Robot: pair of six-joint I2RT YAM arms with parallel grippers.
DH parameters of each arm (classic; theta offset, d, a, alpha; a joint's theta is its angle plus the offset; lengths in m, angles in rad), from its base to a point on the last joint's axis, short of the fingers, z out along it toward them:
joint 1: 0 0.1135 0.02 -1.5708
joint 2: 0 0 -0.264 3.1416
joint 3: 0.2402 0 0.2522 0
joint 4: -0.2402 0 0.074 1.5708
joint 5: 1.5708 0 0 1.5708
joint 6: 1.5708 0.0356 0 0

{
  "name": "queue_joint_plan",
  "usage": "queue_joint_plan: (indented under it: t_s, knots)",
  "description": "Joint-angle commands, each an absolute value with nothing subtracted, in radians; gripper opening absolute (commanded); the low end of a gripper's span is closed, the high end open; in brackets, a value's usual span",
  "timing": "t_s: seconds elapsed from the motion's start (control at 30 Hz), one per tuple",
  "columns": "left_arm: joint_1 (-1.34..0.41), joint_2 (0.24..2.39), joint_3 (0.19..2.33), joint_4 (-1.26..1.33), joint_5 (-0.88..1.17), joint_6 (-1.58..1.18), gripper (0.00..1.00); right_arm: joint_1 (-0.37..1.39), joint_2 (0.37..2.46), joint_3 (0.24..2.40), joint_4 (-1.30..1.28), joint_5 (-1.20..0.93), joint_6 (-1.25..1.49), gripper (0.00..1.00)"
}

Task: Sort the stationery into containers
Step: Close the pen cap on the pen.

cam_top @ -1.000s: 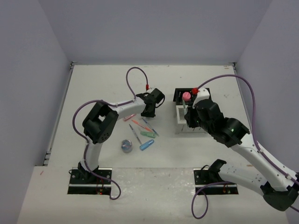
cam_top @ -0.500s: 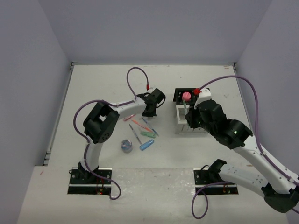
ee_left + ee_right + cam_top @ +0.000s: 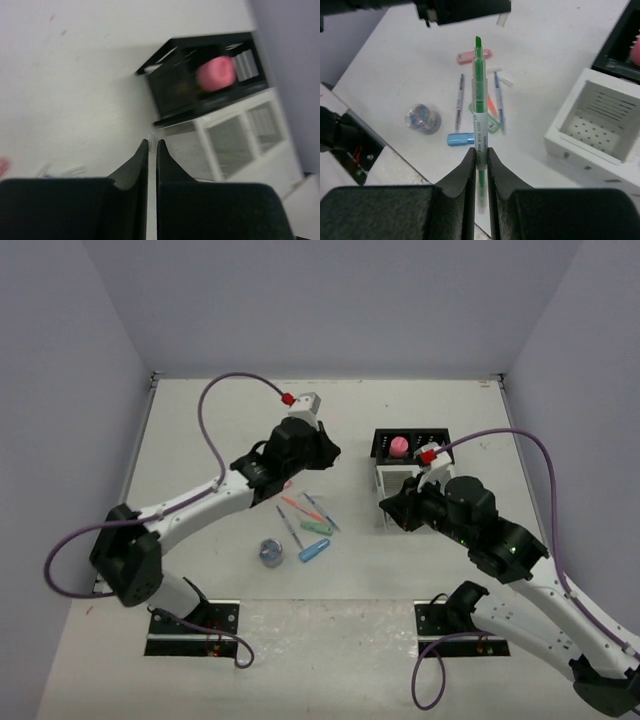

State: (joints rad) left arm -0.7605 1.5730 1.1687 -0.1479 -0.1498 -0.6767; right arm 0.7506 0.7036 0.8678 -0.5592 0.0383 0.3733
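Low centre of the right wrist view, I am pinching the seemingly light, stiff green pen (image 3: 479, 90) mid-barrel in the right gripper (image 3: 480, 152); left gripper (image 3: 152, 142) closed on a small whitish piece.

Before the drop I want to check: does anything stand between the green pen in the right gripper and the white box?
Nothing visible does. The right gripper holds the green pen, and only bare table lies between it and the white box.

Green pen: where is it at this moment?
In the right wrist view the green pen is clamped by the right gripper, above the table, left of the white organiser.
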Motion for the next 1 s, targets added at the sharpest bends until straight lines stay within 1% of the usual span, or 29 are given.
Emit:
queue_joint_plan:
  t_s: [0.0,0.07,0.1,0.17,0.23,0.33,0.47,0.97]
  knots:
    - [-0.764,1.307,0.919,0.404,0.033,-0.766,0.00,0.749,0.713,0.787,-0.364,-0.227,0.393,0.00]
    - [-0.764,1.240,0.813,0.574,0.085,-0.827,0.00,0.749,0.686,0.726,-0.236,-0.337,0.442,0.00]
    - [-0.764,1.215,0.796,0.600,0.092,-0.848,0.00,0.750,0.671,0.709,-0.164,-0.365,0.472,0.00]
    - [-0.765,1.171,0.744,0.682,0.110,-0.876,0.00,0.751,0.667,0.672,-0.100,-0.423,0.500,0.00]
    - [-0.764,1.132,0.688,0.776,0.128,-0.917,0.00,0.756,0.677,0.660,-0.033,-0.446,0.531,0.00]
    - [-0.764,1.123,0.684,0.822,0.177,-0.940,0.00,0.764,0.701,0.663,0.022,-0.451,0.543,0.00]
    - [-0.765,1.116,0.655,0.902,0.208,-0.957,0.00,0.769,0.726,0.671,0.037,-0.396,0.542,0.00]
    - [-0.764,1.154,0.629,1.020,0.290,-0.985,0.00,0.769,0.719,0.682,0.004,-0.298,0.552,0.00]
